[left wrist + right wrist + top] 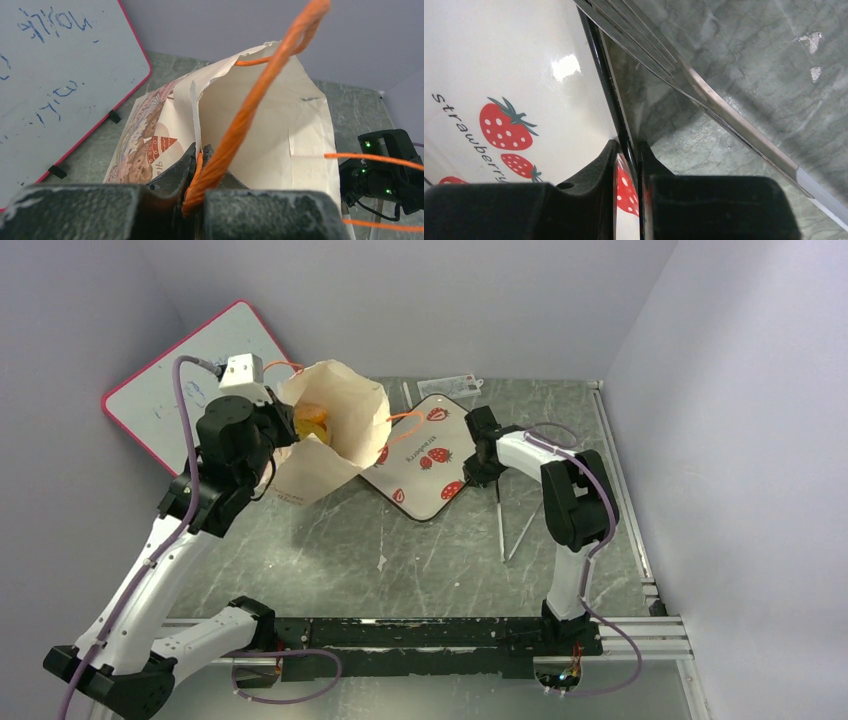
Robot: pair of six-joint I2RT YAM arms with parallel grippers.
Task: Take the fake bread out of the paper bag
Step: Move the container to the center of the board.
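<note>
The cream paper bag (335, 430) is held upright at the back left, its open mouth turned up toward the top camera. Inside it shows an orange piece and a yellow piece of fake bread (312, 423); anything deeper is hidden. My left gripper (288, 436) is at the bag's left rim, shut on the bag's orange cord handle (235, 125). In the left wrist view the left gripper (202, 162) pinches that cord against the bag (280, 135). My right gripper (479, 471) is shut on the dark rim of the strawberry-print tray (425, 455). In the right wrist view the right gripper (628, 162) grips that tray (524, 65).
A pink-framed whiteboard (170, 390) leans at the far left, close behind the bag. Thin metal utensils (500, 525) lie on the table right of the tray, seen also in the right wrist view as metal utensils (704, 95). A small clear packet (450, 387) lies behind the tray.
</note>
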